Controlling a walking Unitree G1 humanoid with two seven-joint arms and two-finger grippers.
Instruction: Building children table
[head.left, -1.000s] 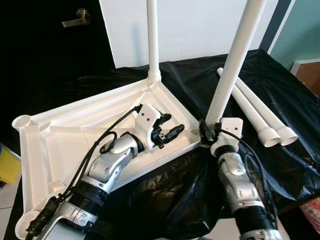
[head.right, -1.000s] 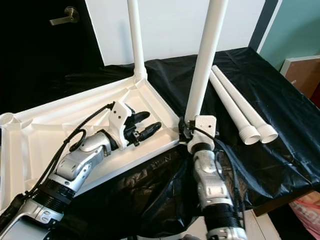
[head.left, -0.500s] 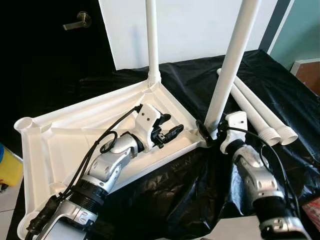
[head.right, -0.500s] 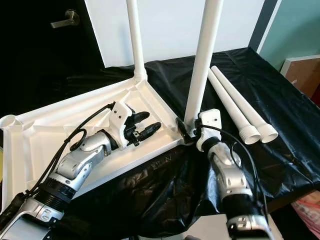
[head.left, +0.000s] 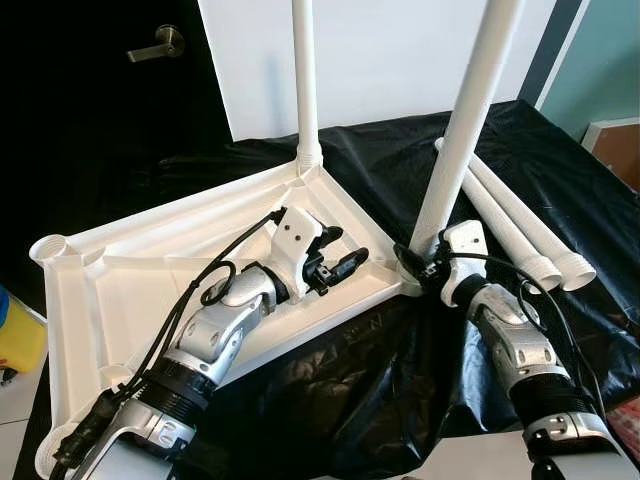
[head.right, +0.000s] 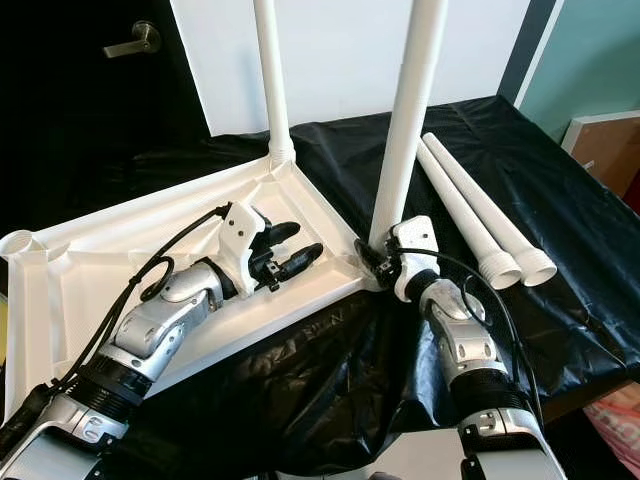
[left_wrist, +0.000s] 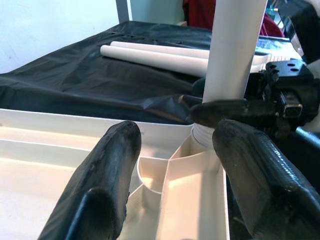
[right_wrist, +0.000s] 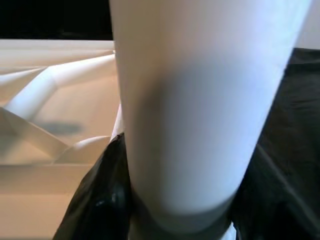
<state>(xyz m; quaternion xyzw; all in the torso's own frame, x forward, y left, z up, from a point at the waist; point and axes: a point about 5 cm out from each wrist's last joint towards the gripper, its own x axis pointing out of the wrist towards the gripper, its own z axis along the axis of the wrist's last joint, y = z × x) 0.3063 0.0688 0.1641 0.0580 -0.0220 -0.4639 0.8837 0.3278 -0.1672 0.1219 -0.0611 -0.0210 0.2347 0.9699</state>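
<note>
The right gripper (head.left: 418, 268) is closed around the base of a white leg (head.left: 462, 130), just above the corner socket (head.left: 405, 283) of the upturned table top (head.left: 120, 270). In the right wrist view this leg fills the space between the two black fingers (right_wrist: 107, 200), so the grip looks firm. The leg stands almost upright with its long axis leaning a little toward the robot's right, and its lower end sits in the socket at the near right corner of the table top.

The left gripper (head.left: 338, 252) hovers above the table top, with its fingers (left_wrist: 107, 175) apart and holding nothing. It points along the inner surface toward that same corner, near the held leg but not touching it. The right arm is clearly the nearer one to this leg.

A second leg (head.left: 305, 80) stands already in the far corner socket. Two spare legs (head.left: 520, 225) lie side by side on the black cloth (head.left: 340, 400), to the right of the held leg, with their long axes running away from the robot.

The table top is like a shallow tray with ribs; two more sockets, one at the far left corner (head.left: 48, 247), look empty. The coming move probably is turning or pressing the held leg down along its own axis, so it must stay in line with the socket.
</note>
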